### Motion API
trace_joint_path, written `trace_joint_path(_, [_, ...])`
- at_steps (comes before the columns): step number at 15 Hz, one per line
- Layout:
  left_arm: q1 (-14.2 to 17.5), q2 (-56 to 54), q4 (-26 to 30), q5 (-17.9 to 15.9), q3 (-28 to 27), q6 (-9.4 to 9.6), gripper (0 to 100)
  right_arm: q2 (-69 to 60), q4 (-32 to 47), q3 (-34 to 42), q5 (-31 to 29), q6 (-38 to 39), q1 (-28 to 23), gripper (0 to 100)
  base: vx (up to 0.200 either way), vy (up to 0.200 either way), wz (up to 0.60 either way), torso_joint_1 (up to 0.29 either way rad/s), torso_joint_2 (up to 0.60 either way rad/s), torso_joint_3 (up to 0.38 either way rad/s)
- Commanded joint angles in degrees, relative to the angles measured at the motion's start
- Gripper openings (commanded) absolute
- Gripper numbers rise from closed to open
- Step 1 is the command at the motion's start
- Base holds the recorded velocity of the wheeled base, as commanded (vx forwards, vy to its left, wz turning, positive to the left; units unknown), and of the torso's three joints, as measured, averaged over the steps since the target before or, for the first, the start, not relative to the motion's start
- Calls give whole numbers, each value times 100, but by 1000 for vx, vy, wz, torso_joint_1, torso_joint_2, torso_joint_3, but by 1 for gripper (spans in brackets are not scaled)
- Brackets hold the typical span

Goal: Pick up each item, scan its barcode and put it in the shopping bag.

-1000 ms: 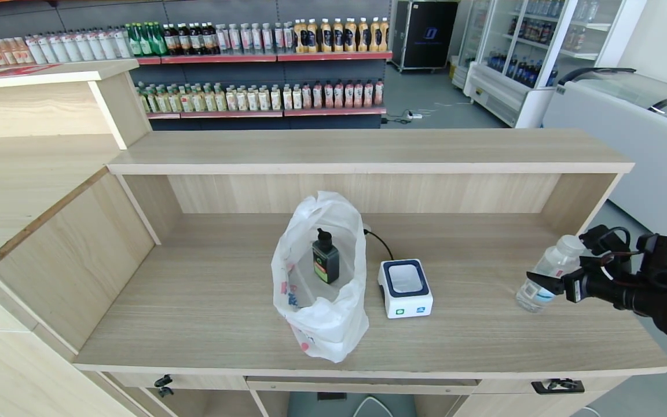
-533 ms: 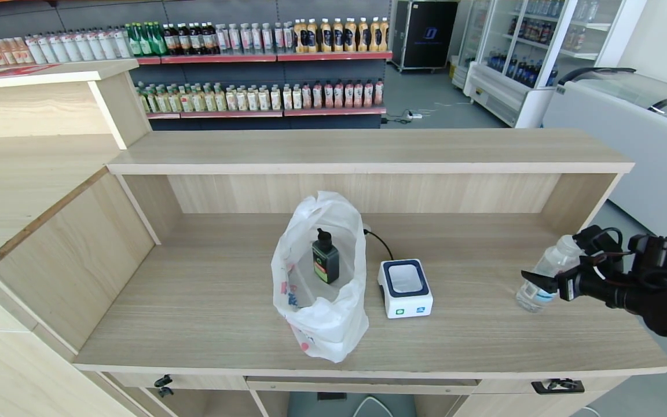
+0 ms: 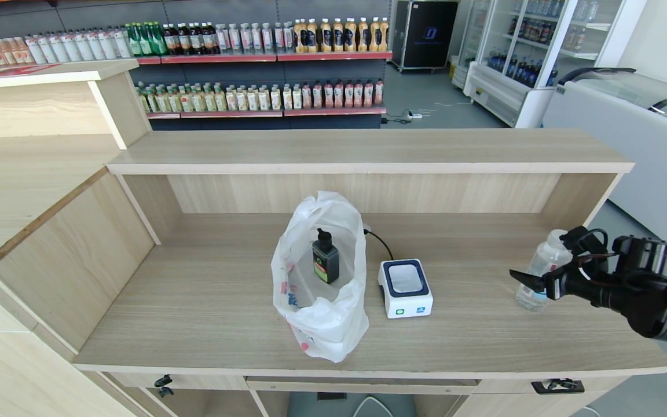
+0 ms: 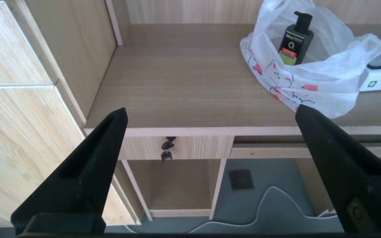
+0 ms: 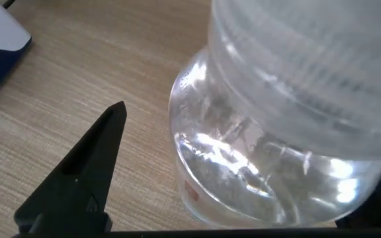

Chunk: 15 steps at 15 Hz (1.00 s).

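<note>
Water bottle (image 3: 542,272), clear, standing on its base near the right end of the surface (image 3: 206,301), long axis roughly vertical, cap up. Flanked already by the right gripper (image 3: 542,262), reaching in from the right, level with the lower half of the body. Fingers (image 5: 78,178) apart, one on each side of the bottle, not clamped. In the right wrist view, bare wood between one finger and the bottle's wall. Opposite finger close against the other side, contact not readable. Judged next: close across the body's width, square to that upright axis, then lift straight up. Some risk of the light, nearly empty bottle tipping or slipping if pinched off-centre.

Scanner (image 3: 405,288) well to the left of the bottle, window facing up. Just beyond it, the shopping bag (image 3: 322,289), mouth open, dark pump bottle (image 3: 326,258) upright inside.

Left gripper (image 4: 207,165) far from all this, held high off the near left edge of the surface, fingers spread wide, nothing between them. Right arm plainly the nearer one for this pick.
</note>
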Motion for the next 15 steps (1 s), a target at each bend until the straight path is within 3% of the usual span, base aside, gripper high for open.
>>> trace_joint_path(1, [0, 9, 0, 3, 0, 1, 100, 29, 0, 10, 1, 8, 25, 0, 0, 0, 0, 0, 0, 0])
trace_joint_path(11, [0, 9, 0, 3, 0, 1, 100, -244, 88, 19, 115, 439, 34, 0, 0, 0, 0, 0, 0, 0])
trace_joint_path(14, [0, 9, 0, 3, 0, 1, 100, -938, 431, 124, 141, 1089, 122, 0, 0, 0, 0, 0, 0, 0])
trace_joint_path(15, [0, 9, 0, 3, 0, 1, 100, -1835, 1187, 168, 352, 1828, 297, 0, 0, 0, 0, 0, 0, 0])
